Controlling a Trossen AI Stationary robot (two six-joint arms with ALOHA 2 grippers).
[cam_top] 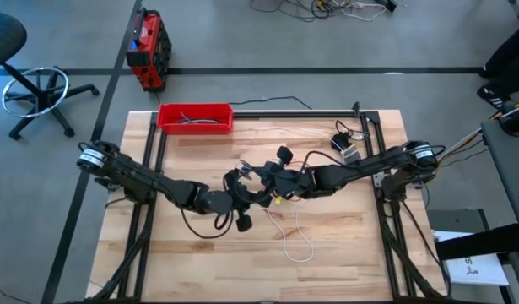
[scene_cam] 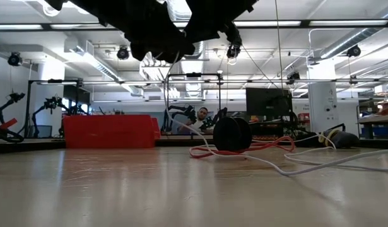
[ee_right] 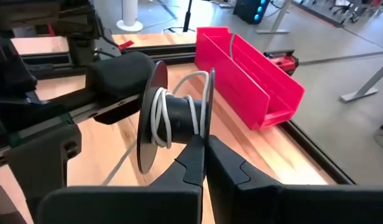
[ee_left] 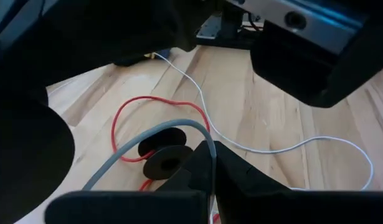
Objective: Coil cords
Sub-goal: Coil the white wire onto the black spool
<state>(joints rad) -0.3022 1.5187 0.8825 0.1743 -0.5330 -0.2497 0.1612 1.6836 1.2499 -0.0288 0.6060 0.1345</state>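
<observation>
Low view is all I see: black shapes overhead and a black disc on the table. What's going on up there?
Observer: The right end effector pinches the flange of a black spool with white cord wound on it.
Operator: And the other arm?
Observer: The left end effector is closed on a loose stretch of white cord.
Operator: Anything inside the red tray?
Observer: Short grey cables lie in the red tray.

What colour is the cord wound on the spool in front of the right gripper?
White cord, wrapped around a black spool; clearest in the right wrist view.
</observation>
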